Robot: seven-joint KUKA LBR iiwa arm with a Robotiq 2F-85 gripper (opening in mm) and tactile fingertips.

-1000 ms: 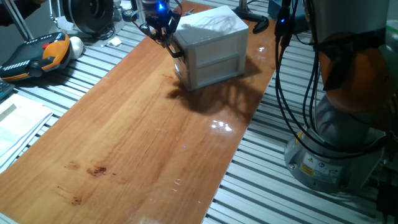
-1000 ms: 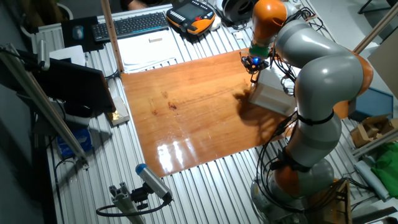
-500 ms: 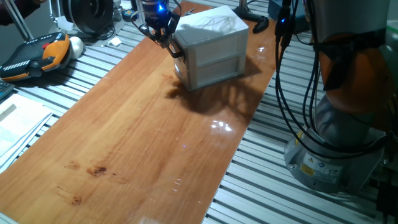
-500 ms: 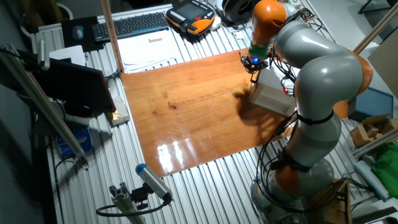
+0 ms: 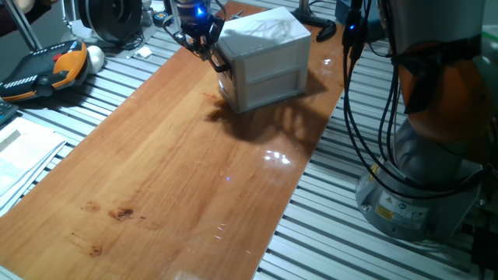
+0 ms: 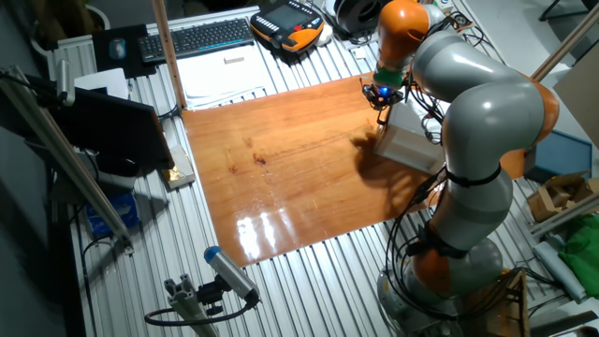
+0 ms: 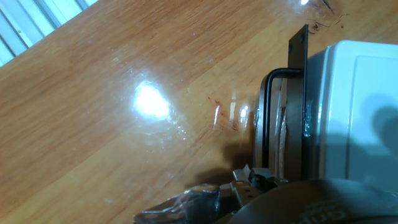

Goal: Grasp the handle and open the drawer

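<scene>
The pincer [image 5: 208,53] hung just above the handle [image 7: 268,118], whose long axis ran across the drawer [image 7: 283,134] front; its finger spacing could not be told.

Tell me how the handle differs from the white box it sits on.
The handle is a thin black bar bent into a U; the white box is a broad, blocky cube. The handle stands off the box's side facing the wooden board, leaving a gap behind it, while the box rests flat on the board. Both sit right by the gripper.
</scene>
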